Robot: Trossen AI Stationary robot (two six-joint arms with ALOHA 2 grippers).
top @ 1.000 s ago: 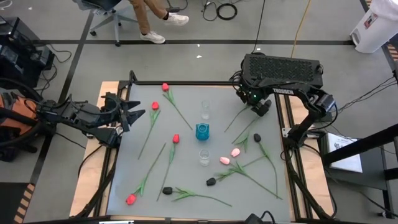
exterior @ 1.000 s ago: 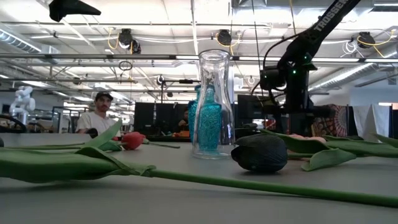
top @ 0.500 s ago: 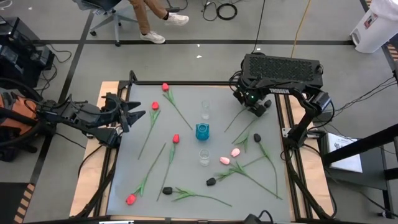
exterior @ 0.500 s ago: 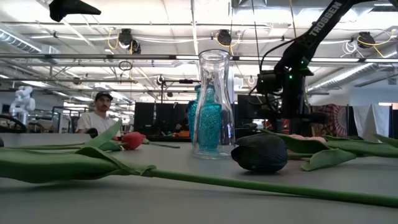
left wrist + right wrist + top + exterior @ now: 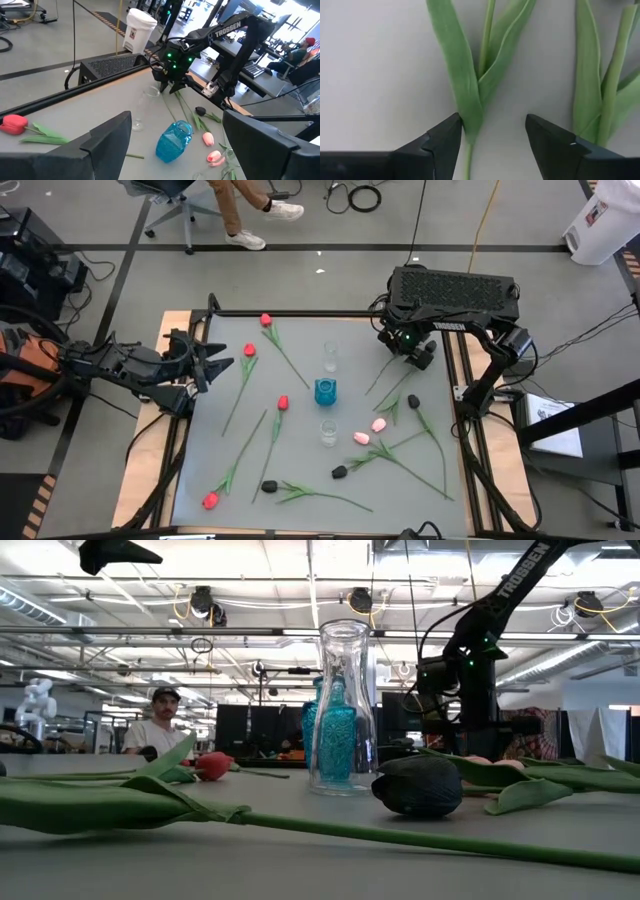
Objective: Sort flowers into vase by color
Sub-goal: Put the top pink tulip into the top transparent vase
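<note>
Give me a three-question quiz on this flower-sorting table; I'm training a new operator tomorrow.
1. True or false: the right gripper has open fingers straddling a green stem.
2. Which vase stands between the two clear ones in the high view? A) blue vase B) red vase C) black vase
3. Where does the left gripper wait?

Key: 1 true. 2 A. 3 At the table's left edge, open, holding nothing.

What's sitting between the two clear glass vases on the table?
The blue vase stands between the far clear vase and the near clear vase; the overhead view shows all three in a line.
</note>
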